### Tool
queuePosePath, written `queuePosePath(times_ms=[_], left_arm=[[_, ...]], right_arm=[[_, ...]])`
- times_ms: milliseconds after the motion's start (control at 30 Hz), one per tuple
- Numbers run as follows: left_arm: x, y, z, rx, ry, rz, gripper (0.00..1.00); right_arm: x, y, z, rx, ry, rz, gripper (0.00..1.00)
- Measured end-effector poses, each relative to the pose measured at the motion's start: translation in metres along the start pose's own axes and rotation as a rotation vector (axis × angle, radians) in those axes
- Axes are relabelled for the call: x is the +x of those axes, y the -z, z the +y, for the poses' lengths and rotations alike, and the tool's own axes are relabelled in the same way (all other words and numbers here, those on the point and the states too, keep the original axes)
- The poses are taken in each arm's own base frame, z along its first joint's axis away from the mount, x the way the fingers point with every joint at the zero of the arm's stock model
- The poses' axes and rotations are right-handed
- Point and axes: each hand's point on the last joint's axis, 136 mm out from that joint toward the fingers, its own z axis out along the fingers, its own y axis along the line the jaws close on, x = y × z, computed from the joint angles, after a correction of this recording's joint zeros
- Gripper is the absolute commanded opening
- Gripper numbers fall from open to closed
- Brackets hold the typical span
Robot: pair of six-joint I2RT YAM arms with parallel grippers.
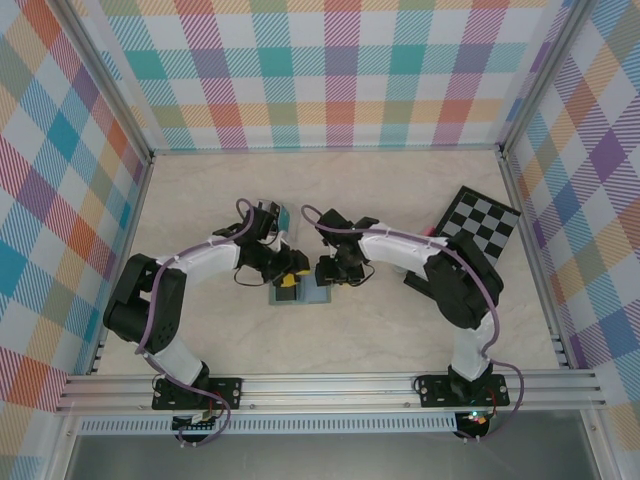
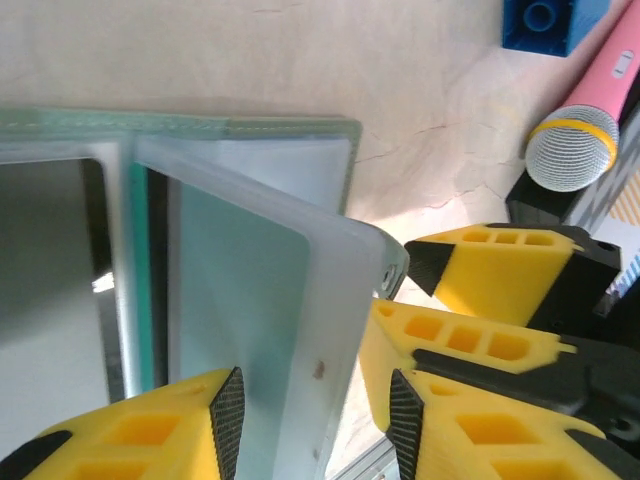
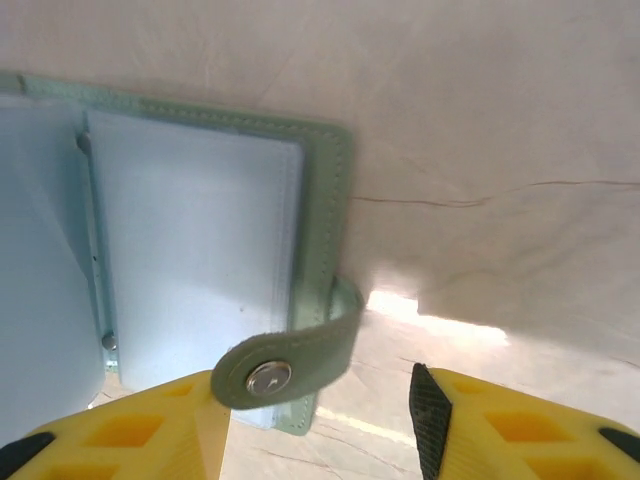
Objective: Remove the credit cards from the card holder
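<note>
Counter (image 1: pixel 400 340): card holder (image 1: pixel 303 293) lies open and flat under both pincers, long axis running from one to the other. Left pincer (image 2: pixel 315 415) is spread, straddling a raised clear sleeve (image 2: pixel 330 300); it looks like the nearer arm for the pull. Right pincer (image 3: pixel 320 400) is spread over the snap strap (image 3: pixel 290 365). Left wrist view gives a teal card (image 2: pixel 240 300) inside the sleeve. Right wrist view gives the strap.

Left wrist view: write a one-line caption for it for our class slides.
Left gripper straddles a raised translucent sleeve of the open card holder; microphone and blue block beyond.
</note>
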Motion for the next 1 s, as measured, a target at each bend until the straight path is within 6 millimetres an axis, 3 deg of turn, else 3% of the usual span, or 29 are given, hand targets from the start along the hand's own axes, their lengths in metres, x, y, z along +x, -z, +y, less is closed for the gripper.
queuePosePath(times_ms=[133, 300, 500, 667, 833, 1000], left_arm=[[-0.003, 0.001, -0.008, 0.013, -0.011, -0.011, 0.43], [-0.011, 0.006, -0.004, -0.035, -0.006, -0.064, 0.41], [-0.02, 0.028, 0.003, -0.108, 0.004, -0.174, 0.35], [-0.027, 0.034, 0.018, -0.149, 0.044, -0.219, 0.3], [-0.021, 0.03, 0.044, -0.192, 0.099, -0.211, 0.28], [-0.02, 0.022, 0.043, -0.167, 0.115, -0.185, 0.24]], right_arm=[[-0.008, 0.02, -0.014, 0.037, -0.047, -0.083, 0.52], [-0.016, 0.047, -0.03, 0.068, -0.078, -0.182, 0.52], [-0.023, 0.065, -0.017, 0.014, -0.035, -0.235, 0.43], [-0.024, 0.059, 0.011, -0.031, 0.038, -0.207, 0.35], [-0.023, 0.033, 0.046, -0.076, 0.099, -0.135, 0.3], [-0.013, 0.002, 0.045, -0.057, 0.081, -0.039, 0.27]])
